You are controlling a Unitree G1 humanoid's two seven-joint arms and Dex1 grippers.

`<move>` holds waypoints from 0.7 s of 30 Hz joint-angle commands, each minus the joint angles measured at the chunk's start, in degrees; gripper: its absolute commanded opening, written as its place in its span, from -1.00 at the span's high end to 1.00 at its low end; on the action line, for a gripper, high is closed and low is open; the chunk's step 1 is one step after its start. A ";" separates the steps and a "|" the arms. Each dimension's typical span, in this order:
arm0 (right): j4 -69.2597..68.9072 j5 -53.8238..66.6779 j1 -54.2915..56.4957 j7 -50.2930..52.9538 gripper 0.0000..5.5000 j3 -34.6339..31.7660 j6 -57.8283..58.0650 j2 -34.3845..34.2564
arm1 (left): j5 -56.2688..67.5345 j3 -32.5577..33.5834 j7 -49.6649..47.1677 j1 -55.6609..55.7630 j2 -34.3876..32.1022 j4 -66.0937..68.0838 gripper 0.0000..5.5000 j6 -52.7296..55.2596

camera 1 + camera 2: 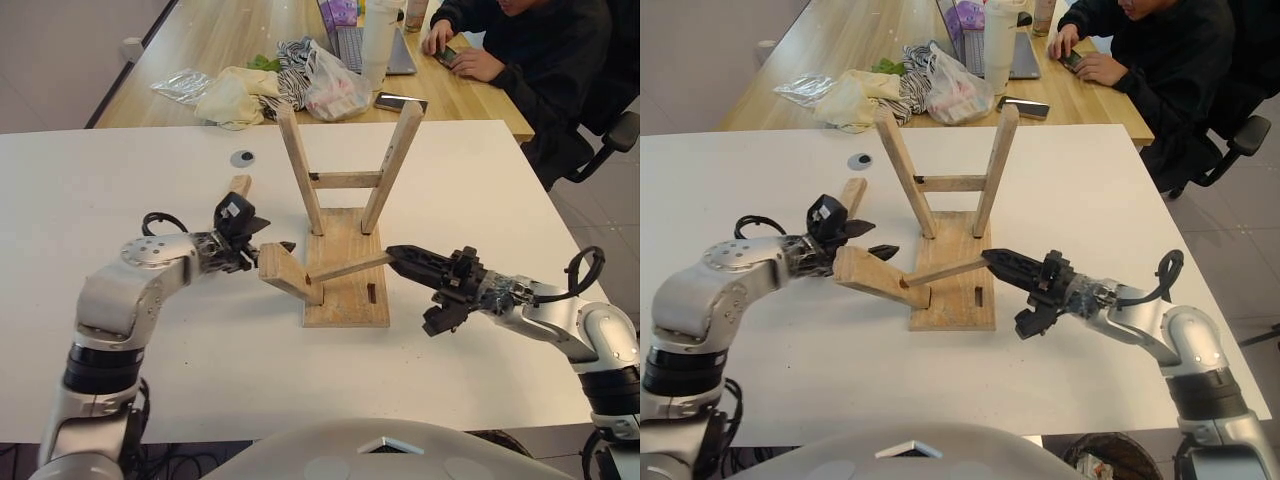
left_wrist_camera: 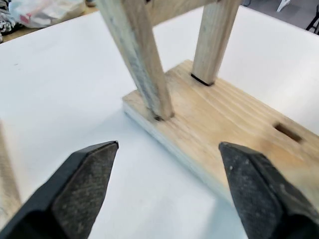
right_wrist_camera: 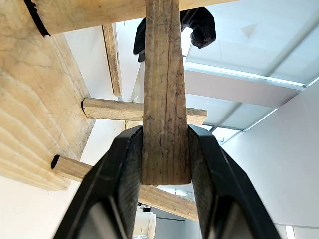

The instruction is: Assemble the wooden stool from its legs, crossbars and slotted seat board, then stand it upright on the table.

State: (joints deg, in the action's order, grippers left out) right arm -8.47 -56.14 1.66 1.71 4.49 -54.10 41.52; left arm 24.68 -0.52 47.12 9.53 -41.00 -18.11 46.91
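The right gripper (image 1: 393, 256) is clamped on the near end of a crossbar (image 1: 348, 266), its fingers (image 3: 124, 169) pressing both flat faces so the bar cannot twist. The bar runs straight out from the fingertips into the side of a leg already set in the board, which holds the leg up. That leg stands tilted at the far end of the bar. Its lower end is at the corner of the seat board (image 1: 350, 305) farthest from this gripper, already seated in the slot there. The left gripper (image 1: 274, 236) is partly open and grips nothing. It sits just beside the upper end of the leg, with the board directly ahead of its fingers (image 2: 89, 164), a likely spot from which to steady or push the leg. The board lies flat on the table (image 1: 120, 200) with its slots facing up, so the legs can drop in from above. Beyond both grippers, two legs (image 1: 300, 170) already stand in it, joined by their own crossbar (image 1: 345, 180). An empty slot (image 1: 371, 292) lies just under the right gripper, and a spare leg (image 1: 240, 185) rests beyond the left one.
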 commanded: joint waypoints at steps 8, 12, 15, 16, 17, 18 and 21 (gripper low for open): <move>-0.89 1.07 -0.78 -0.23 0.54 0.69 0.45 1.90 | -2.21 0.18 26.12 -10.96 -4.50 10.28 -0.36 -47.08; -0.29 1.52 -0.23 -0.40 0.54 0.87 0.09 2.24 | 0.62 0.09 25.82 -12.06 -3.25 5.78 -0.36 -46.13; -0.23 1.66 -0.05 -0.56 0.54 1.12 0.34 2.05 | 3.34 0.64 23.17 -10.52 -1.63 3.75 -0.36 -42.57; -0.32 1.70 -0.14 -0.61 0.54 1.22 0.43 1.97 | 4.07 0.80 22.36 -10.11 -1.22 3.37 -0.36 -41.54; -0.36 1.76 -0.21 -0.67 0.54 1.30 0.49 1.92 | 4.59 0.88 21.96 -9.87 -0.99 2.96 -0.36 -40.81; -0.38 1.84 -0.26 -0.73 0.54 1.36 0.53 1.92 | 5.23 0.99 21.66 -9.79 -0.75 2.32 -0.36 -40.27; -0.25 2.12 -0.16 -0.91 0.54 1.53 0.59 1.97 | 7.34 1.24 21.36 -9.66 -0.44 0.41 -0.26 -38.77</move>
State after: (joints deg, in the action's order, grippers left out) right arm -8.76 -54.45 0.76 1.47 5.40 -53.55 41.89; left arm 30.71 0.12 68.84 -0.85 -41.54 -16.49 7.16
